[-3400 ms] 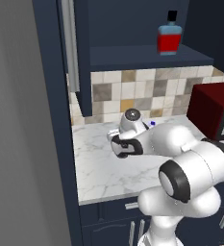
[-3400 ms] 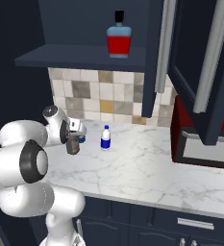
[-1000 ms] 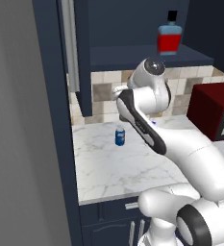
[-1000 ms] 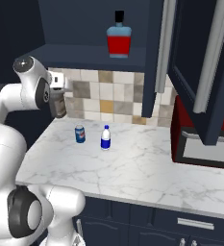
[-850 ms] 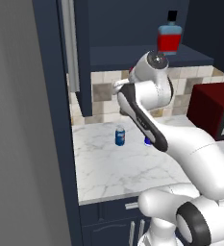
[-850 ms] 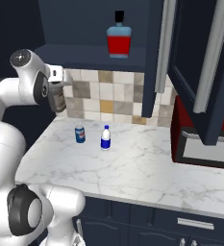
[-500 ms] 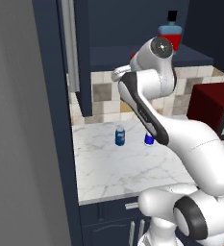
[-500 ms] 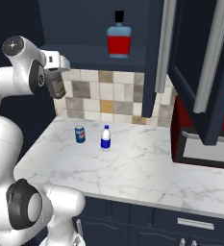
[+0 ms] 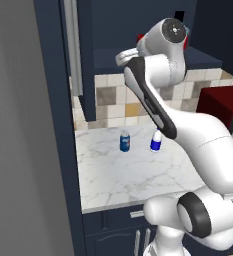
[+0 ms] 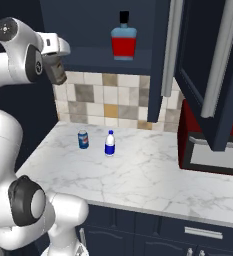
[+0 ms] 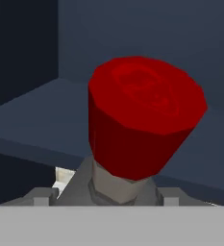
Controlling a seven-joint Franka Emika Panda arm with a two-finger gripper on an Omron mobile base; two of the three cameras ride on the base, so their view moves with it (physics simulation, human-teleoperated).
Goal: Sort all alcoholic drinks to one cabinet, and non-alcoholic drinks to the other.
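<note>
Raised high at the open dark navy wall cabinet (image 10: 88,30), the slim grey-brown glass bottle with a red cap (image 10: 56,69) is seen clamped in the two-finger gripper (image 11: 108,199), body between the tips. In the hand view, bare shelf room lies at nine o'clock of the cap; a red sliver at three o'clock is cut off. The squat square red bottle (image 10: 123,42) stands on the shelf, well apart. On the marble counter (image 10: 138,175), the short blue can (image 10: 83,139) and small white blue-labelled bottle (image 10: 109,143) are set just beside each other.
</note>
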